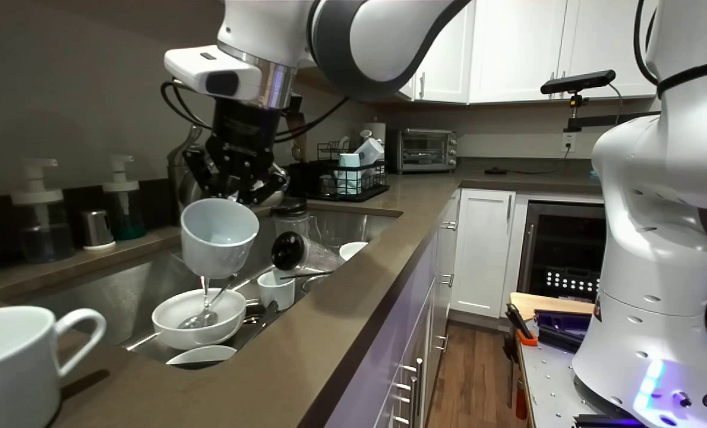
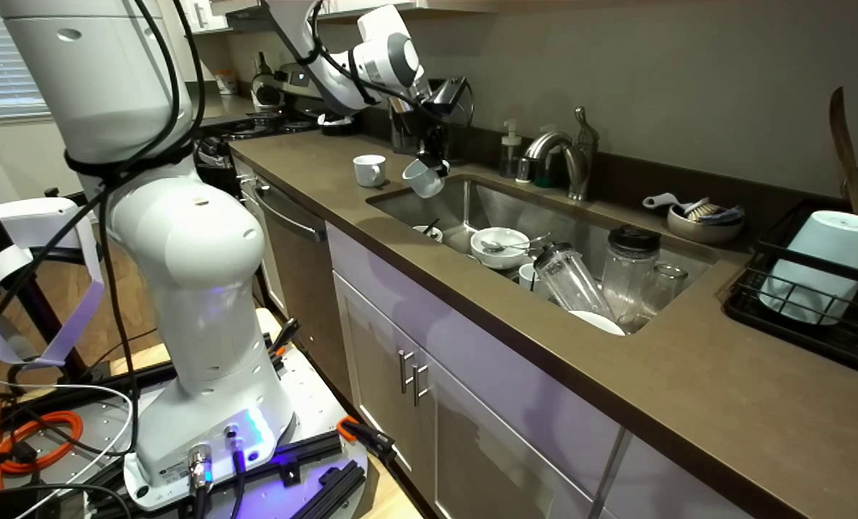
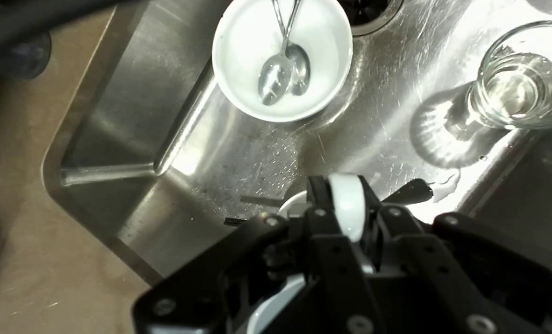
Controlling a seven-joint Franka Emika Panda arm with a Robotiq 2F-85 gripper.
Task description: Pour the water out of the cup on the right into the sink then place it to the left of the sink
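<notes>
Two fingers (image 3: pixel 320 194) pinch the white cup (image 1: pixel 218 246), tilted above the sink (image 2: pixel 523 213), so the lift looks done, the pouring uncertain (whether any water remains inside, I cannot tell), and placing it left of the sink unfinished.

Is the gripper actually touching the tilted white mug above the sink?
Touching. The wrist view shows the gripper pinching the white mug handle, a black finger against each side.

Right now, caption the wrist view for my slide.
Gripper clamped on the mug handle above the sink, two spoons in a bowl.
</notes>
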